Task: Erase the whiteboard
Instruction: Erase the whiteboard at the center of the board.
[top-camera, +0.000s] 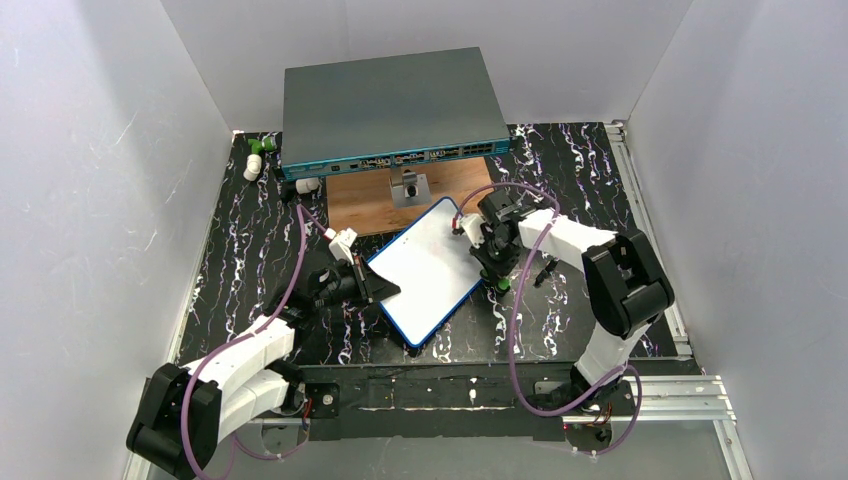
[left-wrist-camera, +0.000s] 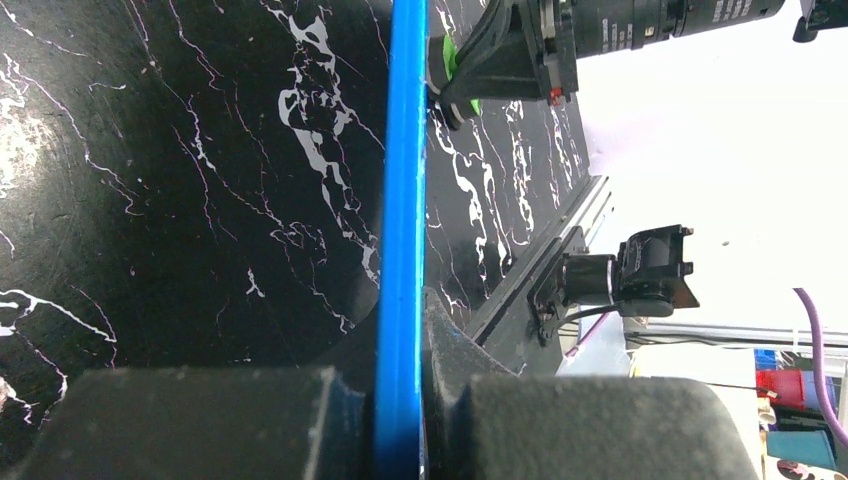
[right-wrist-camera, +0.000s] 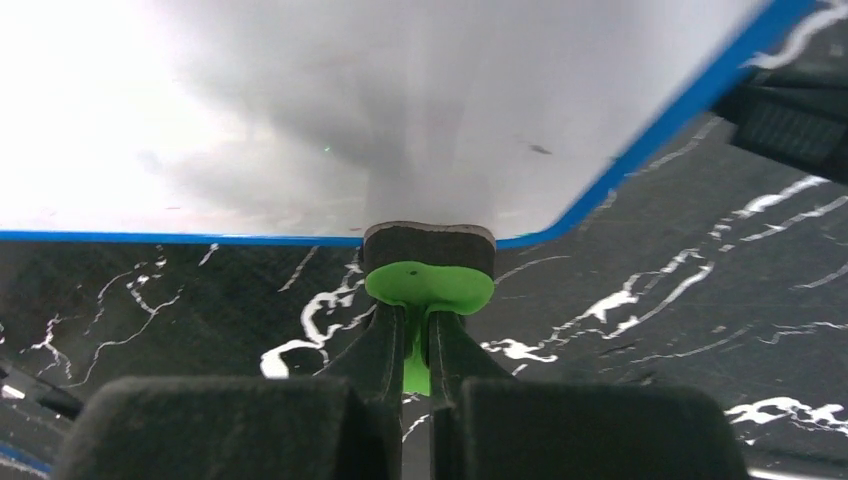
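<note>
Nearly blank, the blue-framed whiteboard (top-camera: 430, 265) sits pinched in the left gripper (left-wrist-camera: 402, 345); the right gripper (right-wrist-camera: 418, 335) clamps a green eraser (right-wrist-camera: 428, 283)

**Blue-framed white board on a black, white-veined table**

The whiteboard (top-camera: 430, 268) has a white face inside a bright blue frame. The table (top-camera: 250, 240) is black, streaked with white marble-like veins. At its far edge are a grey-teal network switch (top-camera: 390, 105) and a brown wood-grain board (top-camera: 365, 205). The eraser (right-wrist-camera: 428, 265) is lime green with a dark, seemingly charcoal pad. The left arm (top-camera: 245, 350) and right arm (top-camera: 575, 235) are white with black joints and carry purple cables (top-camera: 515, 330). Small green and white pieces (top-camera: 258, 152) are at the far left corner.
</note>
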